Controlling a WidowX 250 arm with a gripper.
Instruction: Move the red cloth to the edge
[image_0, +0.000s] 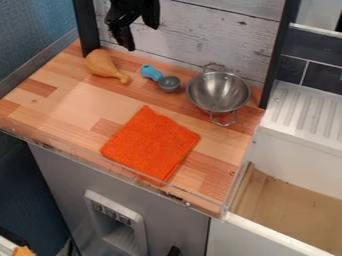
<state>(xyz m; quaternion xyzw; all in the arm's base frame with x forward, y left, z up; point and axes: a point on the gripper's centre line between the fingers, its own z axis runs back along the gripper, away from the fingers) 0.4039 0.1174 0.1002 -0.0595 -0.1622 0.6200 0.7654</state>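
Observation:
The red-orange cloth (151, 143) lies flat and folded on the wooden counter (80, 102), its lower corner close to the front edge with the clear lip. At the top of the camera view, in front of the white plank wall, hangs the black gripper (127, 42), above and behind the cloth and well apart from it. How its fingers stand cannot be made out.
Along the back of the counter lie a toy drumstick (105, 65), a blue-handled scoop (160, 78) and a metal colander (218, 93) with two handles. Black posts flank the back wall. A white sink (294, 210) adjoins at the right.

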